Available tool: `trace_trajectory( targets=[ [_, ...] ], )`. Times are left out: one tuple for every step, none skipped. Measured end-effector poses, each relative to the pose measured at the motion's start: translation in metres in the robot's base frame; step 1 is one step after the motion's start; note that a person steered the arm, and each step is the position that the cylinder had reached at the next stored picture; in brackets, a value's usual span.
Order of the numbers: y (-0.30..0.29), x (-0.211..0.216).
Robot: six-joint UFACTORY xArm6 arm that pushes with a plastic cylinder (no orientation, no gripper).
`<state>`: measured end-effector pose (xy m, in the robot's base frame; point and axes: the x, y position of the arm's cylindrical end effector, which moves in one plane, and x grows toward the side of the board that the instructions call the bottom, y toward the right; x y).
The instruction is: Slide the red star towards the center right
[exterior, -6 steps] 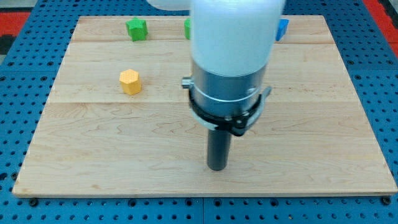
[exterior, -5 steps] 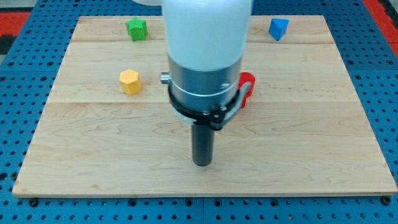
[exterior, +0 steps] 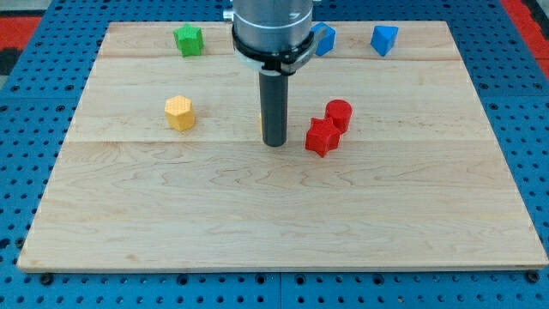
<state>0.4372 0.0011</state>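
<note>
My tip [exterior: 274,143], just left of red star [exterior: 322,136]

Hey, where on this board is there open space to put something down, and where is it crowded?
Open: the whole strip along the view's bottom, below my tip, and the view's right side past the red star. Crowded: the middle, where the red cylinder touches the star, and the view's top edge, with green and blue blocks.

My tip [exterior: 274,142] stands just left of the star [exterior: 322,137], a cylinder [exterior: 339,114] touching behind.
</note>
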Motion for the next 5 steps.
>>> trace_trajectory(
  targets=[
    [0.054,-0.001],
    [0.118,-0.001],
    [0.152,0.003],
    [0.131,0.031],
    [0.118,0.059]
  ],
)
